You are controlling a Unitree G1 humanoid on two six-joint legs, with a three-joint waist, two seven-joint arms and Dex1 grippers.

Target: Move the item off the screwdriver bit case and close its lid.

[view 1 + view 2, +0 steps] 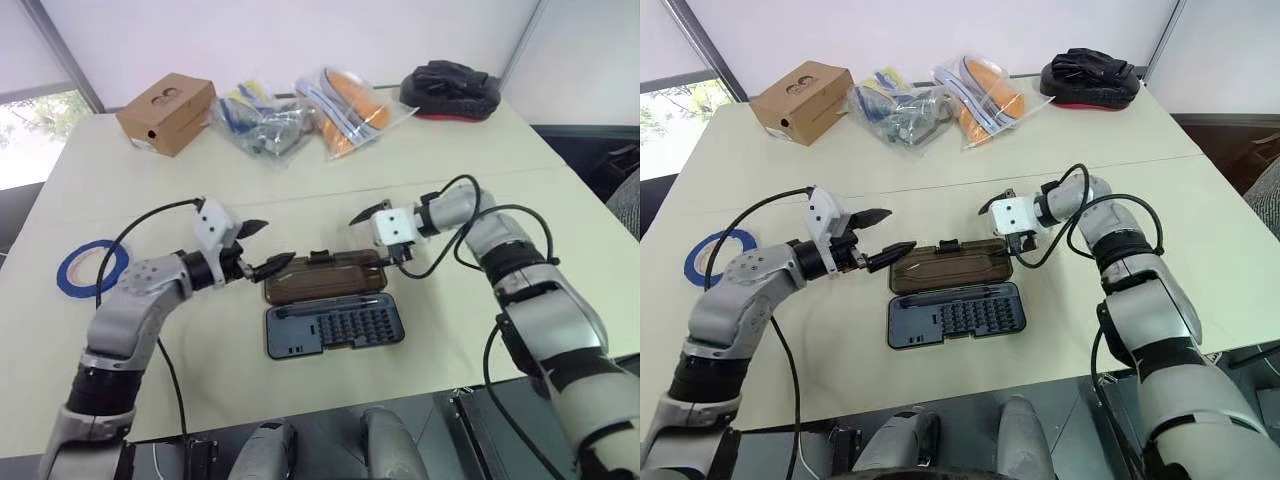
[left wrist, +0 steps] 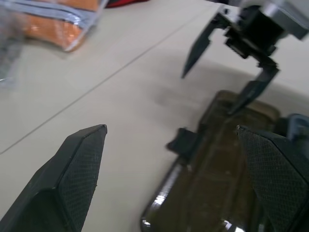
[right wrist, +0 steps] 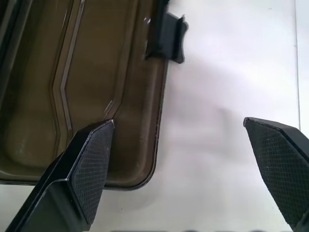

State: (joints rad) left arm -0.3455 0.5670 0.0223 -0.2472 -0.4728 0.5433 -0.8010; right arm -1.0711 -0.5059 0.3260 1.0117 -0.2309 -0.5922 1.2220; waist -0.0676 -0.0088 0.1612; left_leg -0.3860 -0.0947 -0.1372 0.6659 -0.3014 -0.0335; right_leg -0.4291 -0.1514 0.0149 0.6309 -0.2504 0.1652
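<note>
The blue roll of tape (image 1: 90, 268) lies flat on the table at the far left, apart from the case. The screwdriver bit case (image 1: 335, 328) lies open in the middle, its dark base with rows of bits nearest me. Its brown translucent lid (image 1: 325, 278) is folded back flat on the table, black latch (image 3: 166, 36) on the far edge. My left gripper (image 1: 265, 245) is open at the lid's left end, holding nothing. My right gripper (image 1: 385, 238) is open over the lid's right end, one fingertip (image 3: 87, 169) above the lid corner.
Along the far side of the table are a brown cardboard box (image 1: 165, 112), clear bags of small items (image 1: 265, 125), an orange bag (image 1: 350, 110) and a black-and-red pad (image 1: 450, 90). The table's near edge runs just below the case.
</note>
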